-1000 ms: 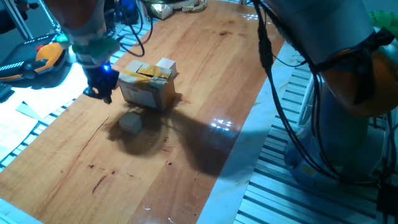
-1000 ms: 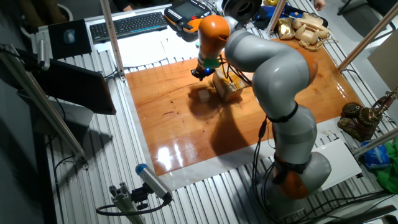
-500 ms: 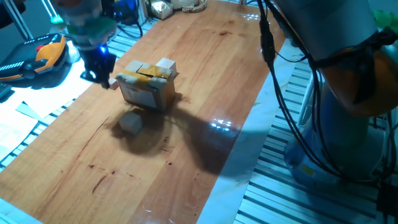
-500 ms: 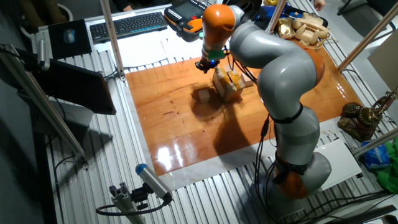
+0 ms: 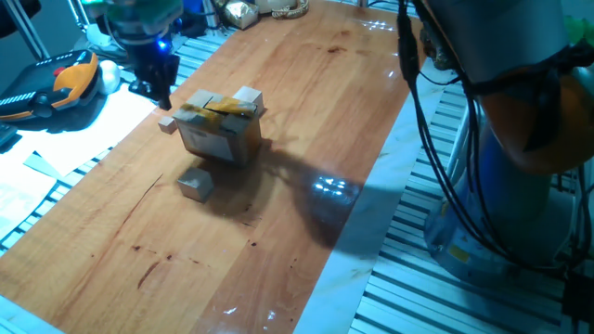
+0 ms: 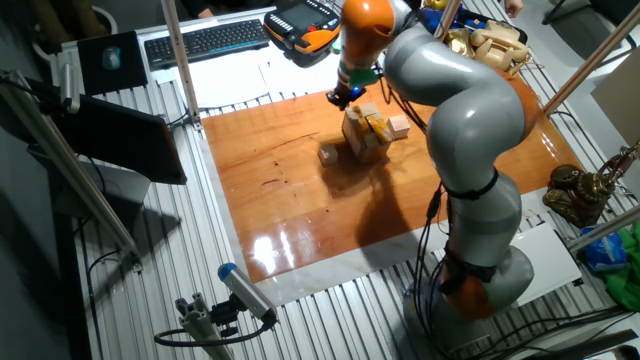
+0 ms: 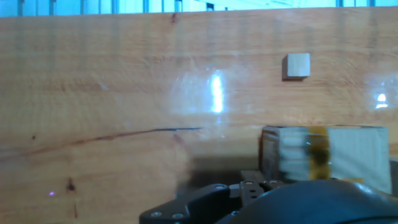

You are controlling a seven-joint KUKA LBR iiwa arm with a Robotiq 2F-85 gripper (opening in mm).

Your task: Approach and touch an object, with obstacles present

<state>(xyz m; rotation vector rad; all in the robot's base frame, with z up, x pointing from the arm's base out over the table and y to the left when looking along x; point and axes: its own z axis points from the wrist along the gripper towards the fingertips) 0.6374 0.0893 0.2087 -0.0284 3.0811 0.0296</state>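
The object, a light-tan wooden cube (image 5: pixel 195 183), lies on the table in front of the cardboard box (image 5: pixel 221 131). It also shows in the other fixed view (image 6: pixel 328 154). My gripper (image 5: pixel 160 93) hangs above the table's left edge, beyond the box's far-left corner and well away from the cube. Its dark fingertips show no gap and hold nothing. A tiny wooden cube (image 5: pixel 167 123) lies just below it beside the box. A cream cube (image 5: pixel 248 97) sits behind the box. The hand view shows the box (image 7: pixel 323 152) and the tiny cube (image 7: pixel 298 65), but not the object.
A keyboard (image 6: pixel 205 40) and an orange-and-black handset (image 5: pixel 65 88) lie beyond the table's left edge. The arm's large grey links (image 6: pixel 470 110) and hanging cables (image 5: pixel 418 111) reach over the right side. A dark scratch (image 7: pixel 124 134) marks the wood.
My gripper has moved up and away from the light-tan cube, past the box's left corner toward the table's edge. This has uncovered the tiny cube. The cubes and the box have not moved.
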